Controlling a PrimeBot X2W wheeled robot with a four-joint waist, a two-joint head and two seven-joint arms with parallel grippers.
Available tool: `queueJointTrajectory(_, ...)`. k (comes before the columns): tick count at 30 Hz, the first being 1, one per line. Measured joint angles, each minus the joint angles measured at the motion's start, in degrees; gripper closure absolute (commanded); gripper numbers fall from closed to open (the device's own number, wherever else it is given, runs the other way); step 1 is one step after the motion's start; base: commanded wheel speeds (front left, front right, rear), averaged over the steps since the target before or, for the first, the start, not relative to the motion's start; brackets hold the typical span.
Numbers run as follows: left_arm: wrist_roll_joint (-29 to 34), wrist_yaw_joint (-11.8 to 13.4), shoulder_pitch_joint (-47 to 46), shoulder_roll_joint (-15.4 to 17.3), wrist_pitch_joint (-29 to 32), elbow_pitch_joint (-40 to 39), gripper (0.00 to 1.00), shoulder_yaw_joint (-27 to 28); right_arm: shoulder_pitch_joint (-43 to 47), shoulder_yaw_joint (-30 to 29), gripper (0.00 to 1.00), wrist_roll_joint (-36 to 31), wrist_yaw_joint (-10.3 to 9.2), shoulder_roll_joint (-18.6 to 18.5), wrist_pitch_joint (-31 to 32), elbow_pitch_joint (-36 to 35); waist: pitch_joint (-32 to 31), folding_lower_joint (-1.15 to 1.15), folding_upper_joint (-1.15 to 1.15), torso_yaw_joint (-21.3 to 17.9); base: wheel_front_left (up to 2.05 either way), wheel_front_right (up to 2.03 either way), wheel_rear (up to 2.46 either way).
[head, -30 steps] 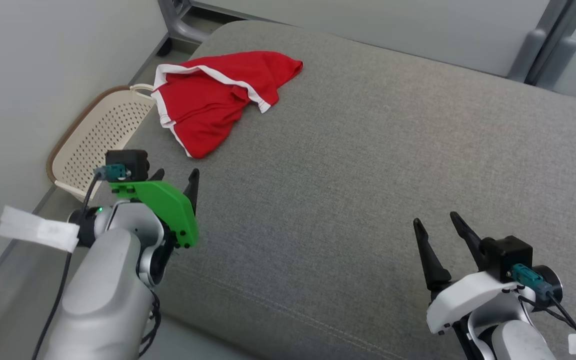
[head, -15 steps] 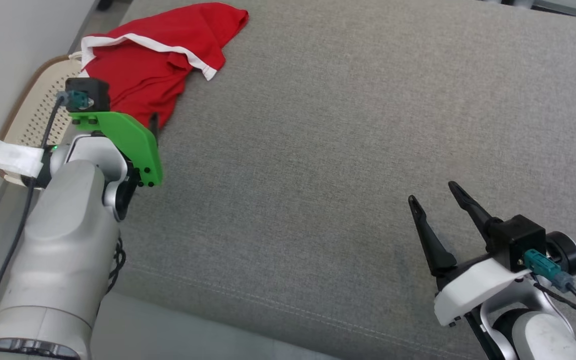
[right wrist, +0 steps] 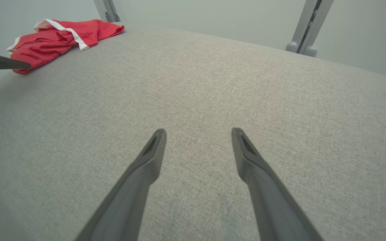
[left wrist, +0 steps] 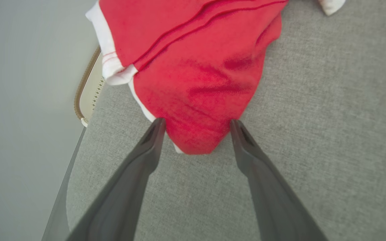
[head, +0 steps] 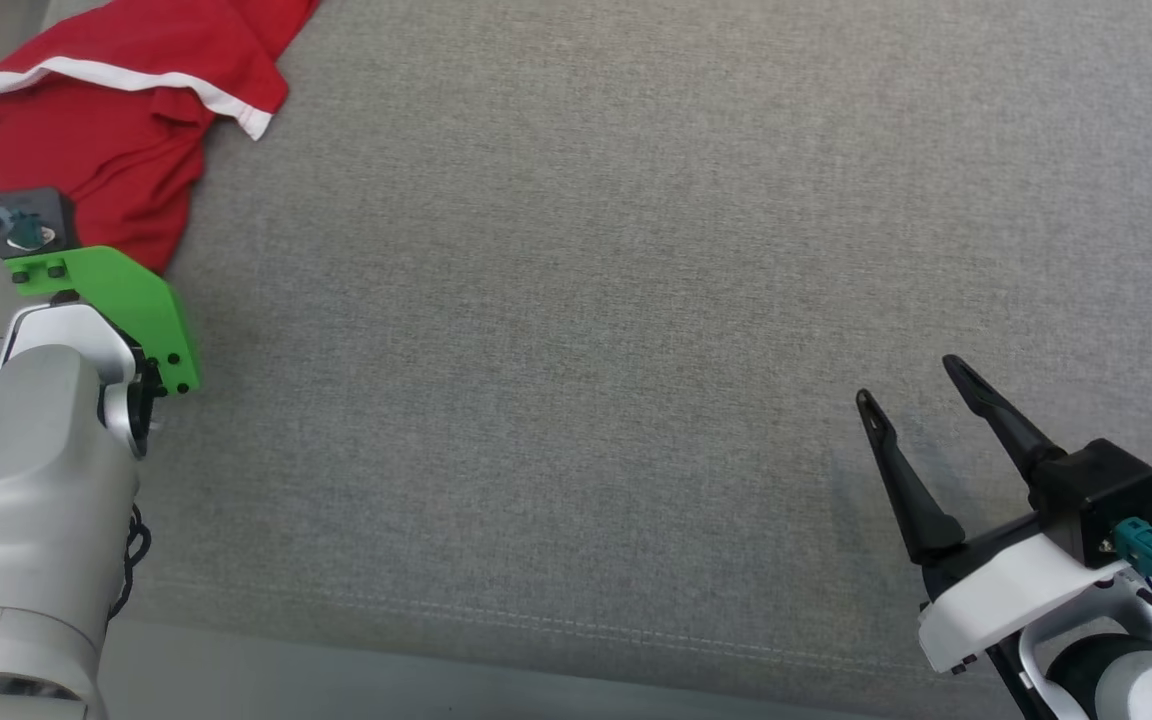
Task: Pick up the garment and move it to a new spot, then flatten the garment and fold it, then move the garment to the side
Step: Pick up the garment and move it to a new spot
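Seat cushion (head: 636,300): grey woven upholstery cloth, matt, coarse-grained, with a stitched seam along the near edge.
Garment (head: 106,130), at the cushion's far left corner: red knit cloth, soft and matt, white ribbed trim.
Basket (left wrist: 90,90), beside that corner: cream perforated plastic, brown rim.
Left gripper (left wrist: 196,125): fingers (left wrist: 136,174) dark, matt, probably plastic.
Frame posts (right wrist: 308,26), behind the cushion: grey, smooth, satin metal.

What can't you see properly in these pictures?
- Red cloth garment with white trim: head view, cut off by the top edge.
- Left claw fingertips: head view, hidden behind its green plastic bracket.
- Cream perforated basket: left wrist view, mostly covered by the garment and grey fabric cushion.
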Motion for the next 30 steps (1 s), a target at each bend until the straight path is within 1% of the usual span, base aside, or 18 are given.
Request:
queueJointTrajectory(6,-1.2,1.4,-0.1,2.5,-1.1,1.7,0.00,1.4,0.1,-0.3,0.00,-0.1,0.00,-1.7,1.6,-2.4,1.1,0.00,0.00,-3.4,0.00,0.00,0.00)
queueJointTrajectory(8,-2.0,1.7,0.3,2.6,-1.6,2.0,0.00,1.9,0.3,-1.1,0.00,-0.1,0.00,-2.1,2.0,-3.5,1.3,-0.01,0.00,-4.3,0.00,0.00,0.00)
queueJointTrajectory(9,-1.9,2.1,0.3,2.6,-1.8,2.1,0.40,1.6,0.4,-1.3,0.00,-0.1,0.00,-2.3,2.2,-3.8,1.4,-0.01,0.00,-4.7,0.00,0.00,0.00)
queueJointTrajectory(10,-1.8,2.1,0.4,2.5,-2.4,2.2,1.00,1.6,0.5,-1.5,0.00,-0.1,0.00,-2.5,2.5,-4.0,1.6,-0.01,0.00,-4.8,0.00,0.00,0.00)
queueJointTrajectory(12,-2.1,2.4,0.3,2.4,-3.0,2.3,1.00,1.8,0.6,-1.4,0.00,-0.1,0.00,-2.5,2.5,-4.2,1.9,-0.01,0.00,-4.9,0.00,0.00,0.00)
queueJointTrajectory(13,-2.3,2.9,0.3,2.3,-3.7,2.4,1.00,2.0,0.6,-1.2,0.00,-0.1,0.00,-2.4,2.5,-4.1,2.0,0.00,0.00,-4.8,0.00,0.00,0.00)
queueJointTrajectory(19,-2.6,3.5,0.2,1.8,-6.5,2.4,1.00,2.1,0.2,-0.7,0.00,0.0,0.00,-1.3,1.4,-2.9,1.2,-0.01,0.00,-4.1,0.00,0.00,0.00)
queueJointTrajectory(22,-3.2,3.1,0.3,0.7,-7.4,2.6,1.00,2.2,-0.7,-0.3,0.00,0.3,0.00,-0.5,0.1,-0.7,0.2,-0.01,0.00,-3.5,0.00,0.00,0.00)
queueJointTrajectory(24,-3.2,2.8,0.5,0.8,-8.3,2.6,1.00,2.1,-1.2,0.3,0.00,0.8,0.00,0.6,-1.1,1.0,-0.8,-0.01,0.00,-3.2,0.00,0.00,0.00)
queueJointTrajectory(26,-2.3,2.9,0.7,1.3,-11.0,2.0,1.00,1.2,-1.5,0.8,0.00,1.3,0.01,1.7,-2.4,3.1,-2.1,-0.01,0.00,-3.0,0.00,0.00,0.00)
queueJointTrajectory(27,-2.3,3.4,0.7,1.3,-12.4,1.6,1.00,1.2,-1.7,0.9,0.00,1.5,0.01,2.4,-3.2,4.2,-2.8,-0.01,0.00,-3.0,0.00,0.00,0.00)
queueJointTrajectory(30,-1.8,3.3,1.6,1.1,-14.1,1.4,1.00,0.3,-2.3,1.6,0.00,2.1,0.00,4.3,-5.6,7.8,-5.4,-0.01,0.00,-3.2,0.00,0.00,0.00)
